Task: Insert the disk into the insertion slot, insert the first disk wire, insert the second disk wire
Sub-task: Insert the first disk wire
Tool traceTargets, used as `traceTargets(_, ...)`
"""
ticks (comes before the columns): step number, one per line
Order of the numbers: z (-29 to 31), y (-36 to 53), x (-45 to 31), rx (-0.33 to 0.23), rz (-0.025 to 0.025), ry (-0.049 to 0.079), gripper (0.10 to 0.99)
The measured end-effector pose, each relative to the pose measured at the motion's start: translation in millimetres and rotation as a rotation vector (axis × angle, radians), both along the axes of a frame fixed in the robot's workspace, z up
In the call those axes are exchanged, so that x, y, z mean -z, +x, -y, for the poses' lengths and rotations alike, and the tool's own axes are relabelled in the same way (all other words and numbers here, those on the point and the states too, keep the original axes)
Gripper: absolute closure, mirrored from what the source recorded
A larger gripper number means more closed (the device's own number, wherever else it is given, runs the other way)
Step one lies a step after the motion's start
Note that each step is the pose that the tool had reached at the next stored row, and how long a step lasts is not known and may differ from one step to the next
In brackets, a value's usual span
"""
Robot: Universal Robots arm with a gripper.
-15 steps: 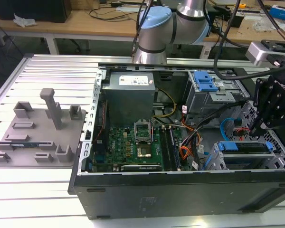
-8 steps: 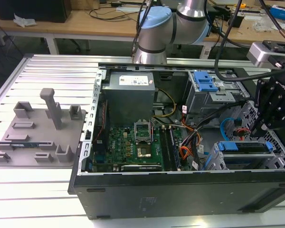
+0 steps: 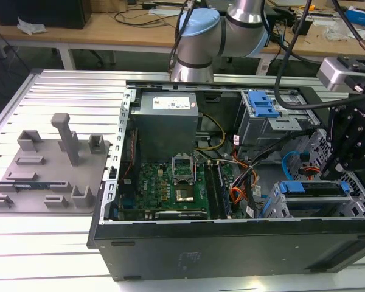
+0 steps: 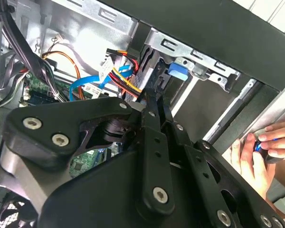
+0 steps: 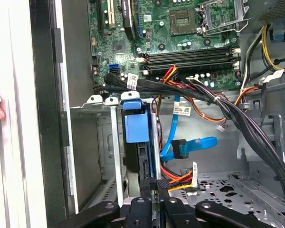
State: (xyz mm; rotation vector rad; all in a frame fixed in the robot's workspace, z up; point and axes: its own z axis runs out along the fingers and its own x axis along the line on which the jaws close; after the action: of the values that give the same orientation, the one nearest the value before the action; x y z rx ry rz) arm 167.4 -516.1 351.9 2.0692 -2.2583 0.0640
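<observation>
Work sits at the lower right of the exterior view, where the disk (image 3: 292, 187) — blue carrier and all — is seated in the insertion slot (image 3: 275, 205) inside the open computer case (image 3: 231, 243). The case lies on your slotted metal desk (image 3: 61, 243), with a grey fixture plate (image 3: 48, 164) just beside it at the exterior view's left.

In the first wrist view your hand (image 5: 156, 183) is right at the rear edge of the disk. Its fingers are drawn together on the plug end of the first disk wire (image 5: 178, 178), and the orange, red and black strands trail away from the fingertips over the perforated metal. The second wrist view shows the same narrow pinch, the two fingers nearly meeting just beside the blue carrier tab.

The second disk wire (image 5: 194, 144) hangs free — a light blue loop near the disk and clear of your hand, its dark plug apart from the disk. A person's hand (image 4: 259, 154) rests at the outer edge of the case.
</observation>
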Motion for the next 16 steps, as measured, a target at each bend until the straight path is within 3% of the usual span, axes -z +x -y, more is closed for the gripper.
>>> traceTargets(16, 1.4, 1.8, 1.8, -0.008, -0.0004, 0.001, 0.922)
